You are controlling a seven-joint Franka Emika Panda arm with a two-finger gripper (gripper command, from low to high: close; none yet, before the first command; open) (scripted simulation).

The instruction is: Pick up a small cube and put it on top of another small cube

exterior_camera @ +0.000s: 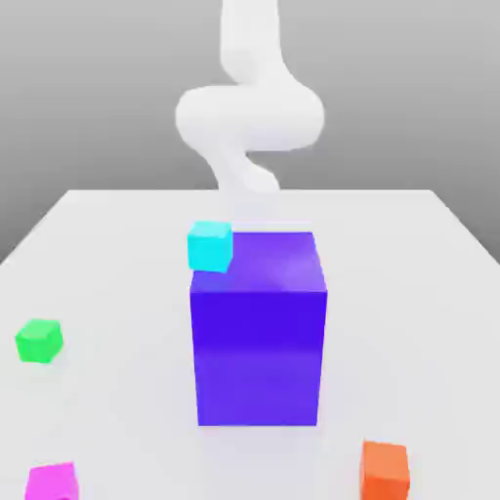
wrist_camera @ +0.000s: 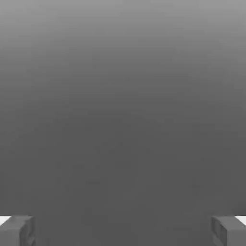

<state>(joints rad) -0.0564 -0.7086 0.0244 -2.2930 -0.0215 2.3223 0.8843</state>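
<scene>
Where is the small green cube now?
The small green cube sits on the table, at the exterior view's left, beyond the magenta cube.

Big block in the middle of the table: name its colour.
The big block is deep blue-violet, clearest in the exterior view.

No text, label, brand, number or sign is showing legibly in either view.
</scene>
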